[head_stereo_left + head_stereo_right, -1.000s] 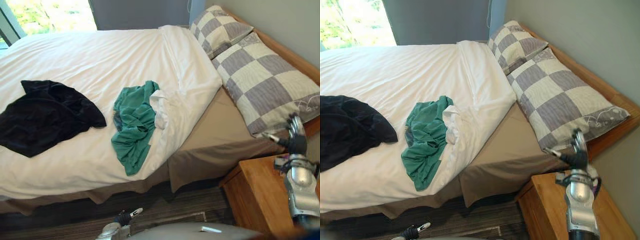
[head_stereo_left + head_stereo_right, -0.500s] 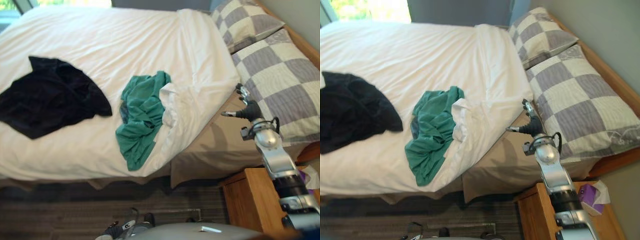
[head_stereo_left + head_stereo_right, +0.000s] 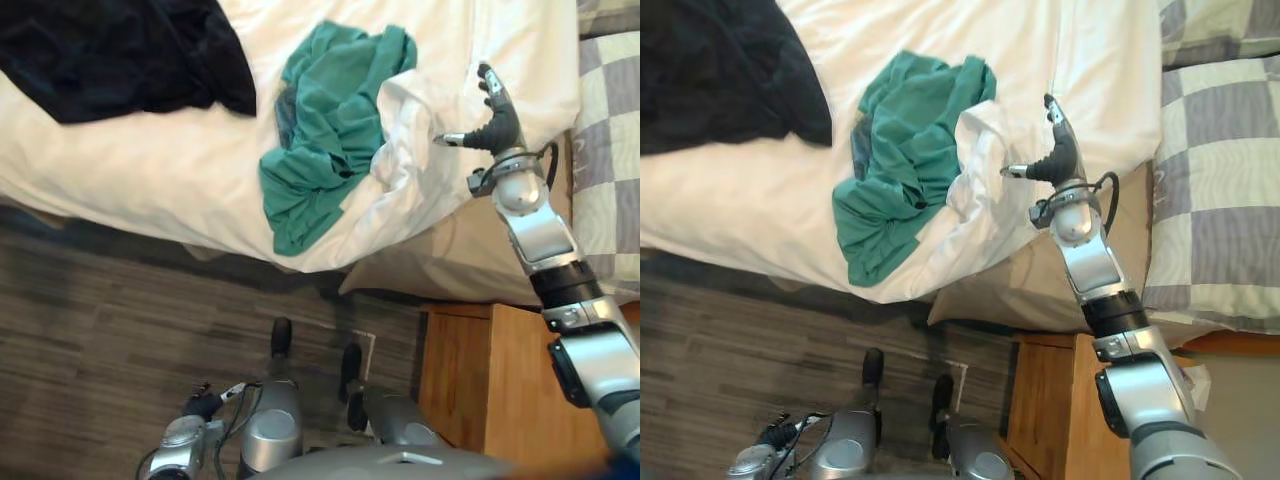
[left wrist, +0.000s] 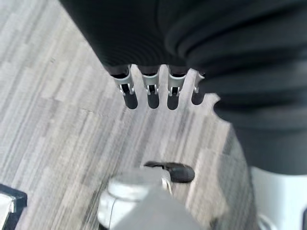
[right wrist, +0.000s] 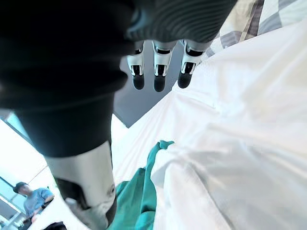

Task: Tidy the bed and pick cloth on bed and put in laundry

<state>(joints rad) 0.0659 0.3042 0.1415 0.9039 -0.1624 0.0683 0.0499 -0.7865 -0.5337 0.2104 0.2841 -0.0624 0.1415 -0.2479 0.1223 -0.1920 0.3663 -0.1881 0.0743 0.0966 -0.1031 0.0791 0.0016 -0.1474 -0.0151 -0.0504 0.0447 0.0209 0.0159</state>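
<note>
Right hand [image 3: 497, 126], fingers straight and empty, over folded white duvet corner [image 3: 398, 152]; crumpled teal-green cloth [image 3: 325, 120] just left of it, long axis running toward the robot.

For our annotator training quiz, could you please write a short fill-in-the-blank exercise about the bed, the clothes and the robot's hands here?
1. The crumpled cloth nearest the right hand is ____ in colour.
2. The right hand's fingers are ____, holding nothing.
3. The black cloth lies on the white duvet, to the robot's ____ of the crumpled cloth.
4. The left hand hangs low above the ____.
Missing words: green; open; left; floor.
</note>
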